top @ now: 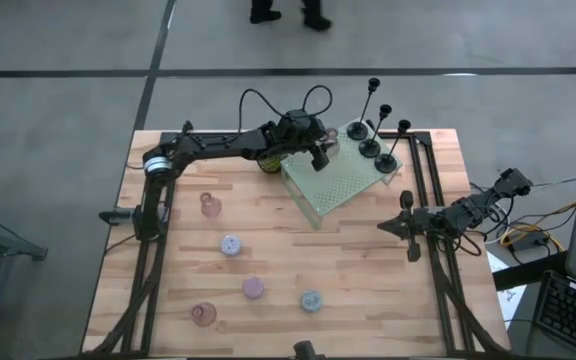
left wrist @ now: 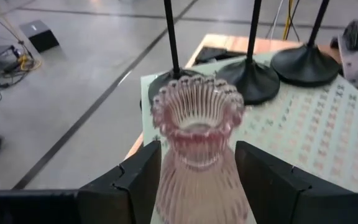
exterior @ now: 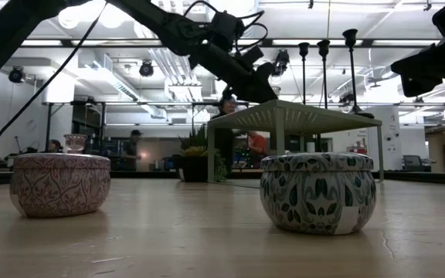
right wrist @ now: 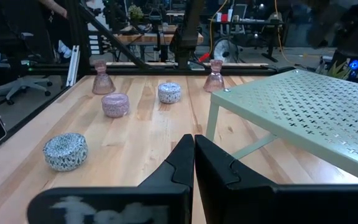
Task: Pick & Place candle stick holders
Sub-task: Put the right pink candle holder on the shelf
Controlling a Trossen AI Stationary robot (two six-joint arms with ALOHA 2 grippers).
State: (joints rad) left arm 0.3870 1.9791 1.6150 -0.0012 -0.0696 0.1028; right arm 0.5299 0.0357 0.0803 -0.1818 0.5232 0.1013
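Wooden bench (top: pixel 268 260) carries a pale green perforated platform (top: pixel 343 180) at its far side. Over the platform's far corner, the left tool (left wrist: pixel 194 177) stands part open around a ribbed pink glass cup (left wrist: pixel 194 134), one finger to each side, clear of it; the cup is upright, its scalloped mouth up. Just beyond it three black holders (top: pixel 378 150) stand on the platform, stems vertical. By the bench's right edge, the right tool (right wrist: pixel 194 155) is fully closed, holding nothing.

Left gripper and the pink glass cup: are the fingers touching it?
Not touching. The left wrist view shows the pink glass cup standing free between both fingers of the left gripper, not gripped, above the green platform.
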